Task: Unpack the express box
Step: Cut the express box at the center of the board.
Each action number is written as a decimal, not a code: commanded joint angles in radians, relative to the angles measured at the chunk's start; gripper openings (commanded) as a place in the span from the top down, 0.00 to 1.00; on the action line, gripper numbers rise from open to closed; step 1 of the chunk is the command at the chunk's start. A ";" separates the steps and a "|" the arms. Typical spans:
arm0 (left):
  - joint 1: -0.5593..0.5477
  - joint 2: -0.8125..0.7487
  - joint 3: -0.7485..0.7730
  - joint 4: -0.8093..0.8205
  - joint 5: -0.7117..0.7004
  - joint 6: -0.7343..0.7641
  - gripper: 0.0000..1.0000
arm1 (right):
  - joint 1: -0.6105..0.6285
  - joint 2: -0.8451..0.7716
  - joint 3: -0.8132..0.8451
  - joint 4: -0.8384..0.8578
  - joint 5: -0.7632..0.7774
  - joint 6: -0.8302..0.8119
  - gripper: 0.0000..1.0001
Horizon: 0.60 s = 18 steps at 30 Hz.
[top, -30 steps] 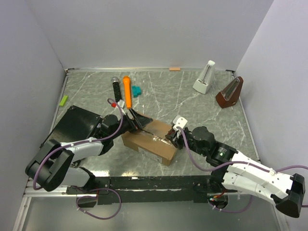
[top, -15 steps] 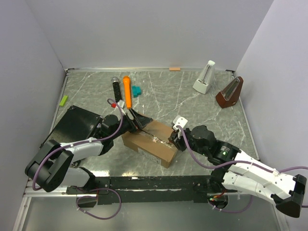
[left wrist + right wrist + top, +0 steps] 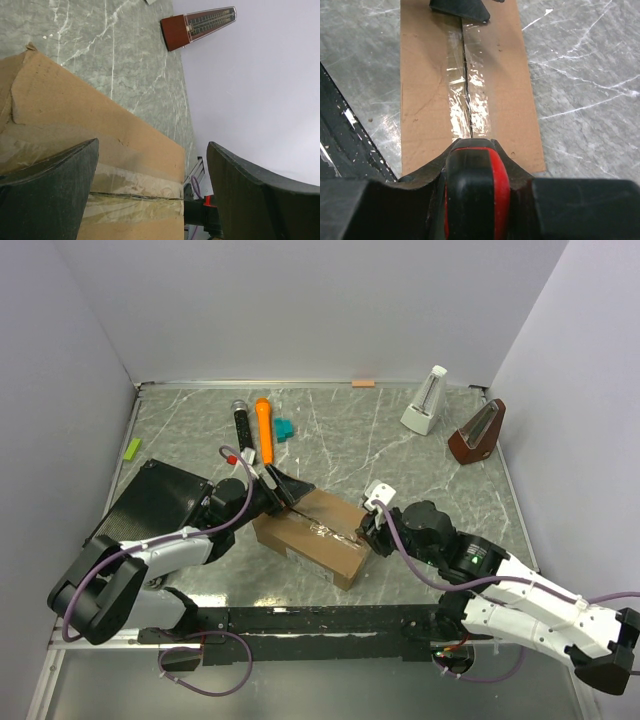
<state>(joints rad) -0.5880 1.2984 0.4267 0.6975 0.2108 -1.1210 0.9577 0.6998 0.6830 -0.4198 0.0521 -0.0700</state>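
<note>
Covered ends, cropped edges, a blurred foreground.

From above, the left gripper point(image 3: 288, 492) covers the far-left end of the brown corrugated cardboard express box point(image 3: 310, 537) and the right gripper point(image 3: 365, 531) its near-right end; the left arm point(image 3: 170, 545) hides a corner of the flat black ribbed case point(image 3: 150, 498), and the right arm point(image 3: 540, 610) runs off the right edge. The left wrist view crops the box at left and bottom, and both dark fingers point(image 3: 45, 195) at the bottom. In the right wrist view the blurred red-and-black tool point(image 3: 477, 185) clamped in the right gripper's jaws masks the box's near end and its own tip; whether the clear tape strip point(image 3: 462, 85) is cut through cannot be told.
</note>
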 commanded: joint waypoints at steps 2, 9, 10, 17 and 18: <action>0.016 0.019 -0.039 -0.196 -0.096 0.043 0.06 | -0.001 -0.033 0.053 -0.174 0.052 -0.007 1.00; 0.017 0.016 -0.031 -0.211 -0.106 0.043 0.06 | -0.002 -0.046 0.066 -0.220 0.063 -0.002 1.00; 0.016 0.015 -0.031 -0.214 -0.108 0.043 0.06 | -0.001 -0.048 0.067 -0.226 0.064 -0.004 1.00; 0.016 0.009 -0.028 -0.227 -0.116 0.041 0.06 | 0.000 -0.048 0.075 -0.249 0.061 0.002 1.00; 0.016 0.009 -0.028 -0.228 -0.117 0.041 0.06 | 0.000 -0.045 0.076 -0.252 0.061 0.003 1.00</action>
<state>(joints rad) -0.5888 1.2869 0.4316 0.6685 0.1856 -1.1255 0.9577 0.6640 0.7174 -0.5102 0.0662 -0.0601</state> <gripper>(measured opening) 0.936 0.321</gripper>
